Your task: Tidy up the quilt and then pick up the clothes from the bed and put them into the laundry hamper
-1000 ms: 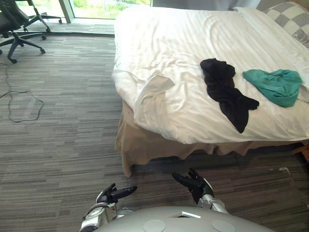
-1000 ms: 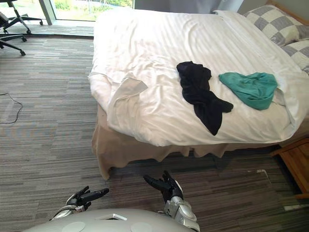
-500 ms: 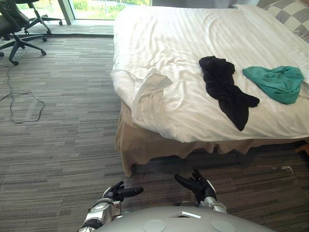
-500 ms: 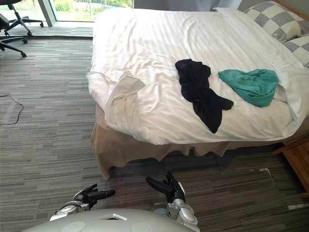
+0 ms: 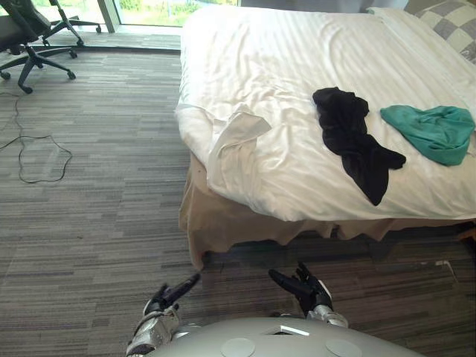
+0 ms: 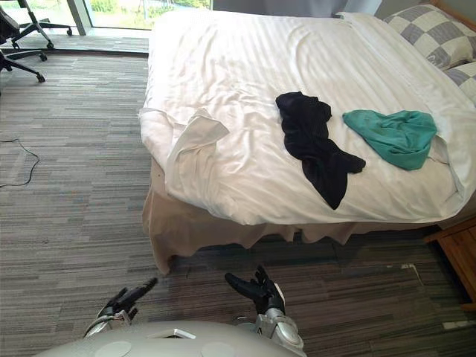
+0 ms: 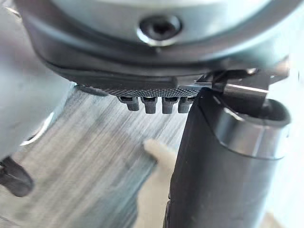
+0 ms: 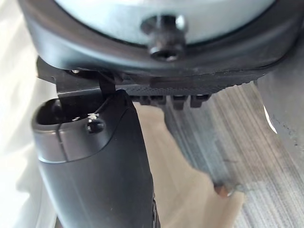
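Floor: grey striped carpet [image 5: 89, 223], running from near to far on the left of the scene.
Far left: black office chair [image 5: 30, 33] on castors, beside a bright window [image 5: 149, 9].
Left hand [image 5: 165, 299]: low and near, over the carpet; fingers straight and apart, pointing toward the bed [image 6: 193, 223]; holds nothing.
Quilt [image 5: 297, 67]: white, faintly striped, covers the bed top; rumpled at the near left corner, where one flap [image 5: 236, 128] is folded back on itself.
Bed skirt [image 5: 312, 229]: beige, hangs below the quilt's near edge down to the carpet.
Right hand [image 5: 305, 288]: low and near, just short of the bed's near side; fingers relaxed and spread; holds nothing.
Black garment [image 5: 353, 141]: crumpled, lies on the quilt right of centre, one end reaching toward the near edge.
Teal garment [image 5: 435, 130]: bunched on the quilt, just right of the black one, not touching it.
Far right: grey-and-white checked pillow [image 6: 428, 30] at the bed's head.
Near right: wooden nightstand [image 6: 457, 253] beside the bed.
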